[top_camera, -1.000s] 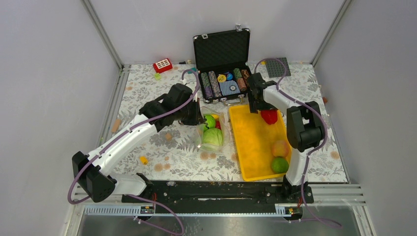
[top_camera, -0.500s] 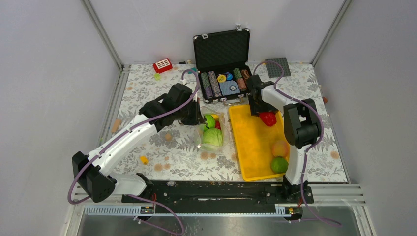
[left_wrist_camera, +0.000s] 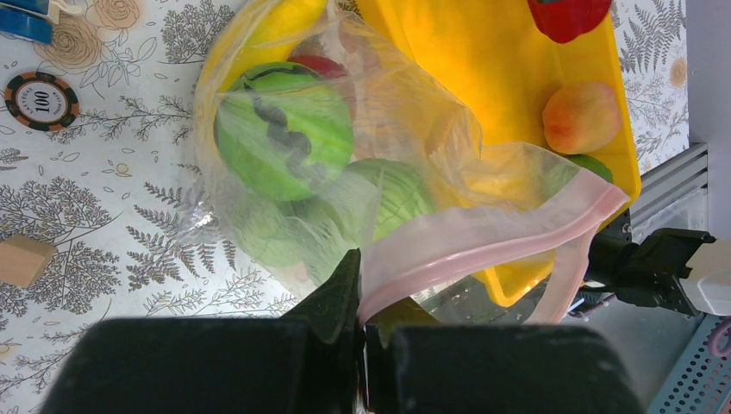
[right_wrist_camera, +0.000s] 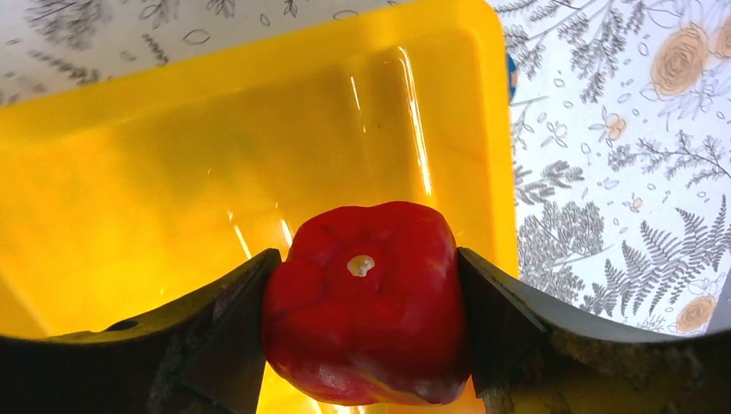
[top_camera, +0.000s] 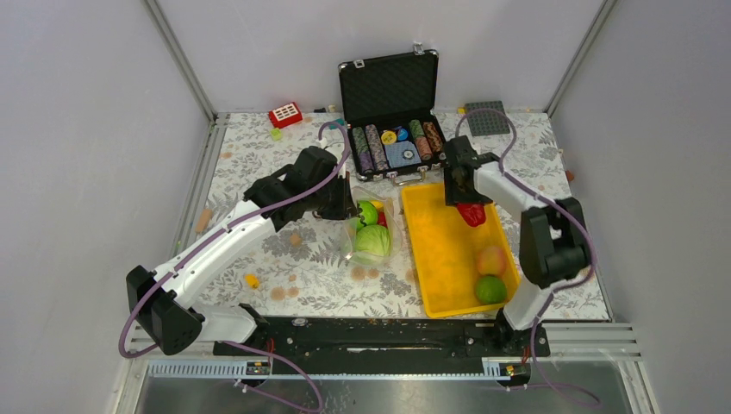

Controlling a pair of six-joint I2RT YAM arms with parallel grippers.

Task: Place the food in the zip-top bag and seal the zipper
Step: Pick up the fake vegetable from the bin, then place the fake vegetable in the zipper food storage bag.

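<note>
The clear zip-top bag (left_wrist_camera: 345, 172) lies open beside the yellow tray (top_camera: 440, 259). Through it show a striped green melon (left_wrist_camera: 284, 142), a pale green cabbage (left_wrist_camera: 396, 194), a yellow banana (left_wrist_camera: 276, 26) and something red. My left gripper (left_wrist_camera: 360, 293) is shut on the bag's mouth edge at the pinkish zipper (left_wrist_camera: 500, 250), holding it up. At the tray's far end my right gripper (right_wrist_camera: 362, 302) holds a red pepper (right_wrist_camera: 366, 297), one finger pressed against each side. A peach (top_camera: 491, 259) and a green fruit (top_camera: 490, 289) rest at the tray's near end.
An open black case (top_camera: 388, 95) of poker chips stands just behind the tray and bag. A loose chip (left_wrist_camera: 40, 99) and a wooden block (left_wrist_camera: 21, 259) lie left of the bag. A red brick (top_camera: 284, 115) and a grey baseplate (top_camera: 484, 116) sit at the back.
The right gripper's fingers have closed in onto the red pepper, and the right arm's elbow has swung out to the right. The left arm and the bag have not moved.
</note>
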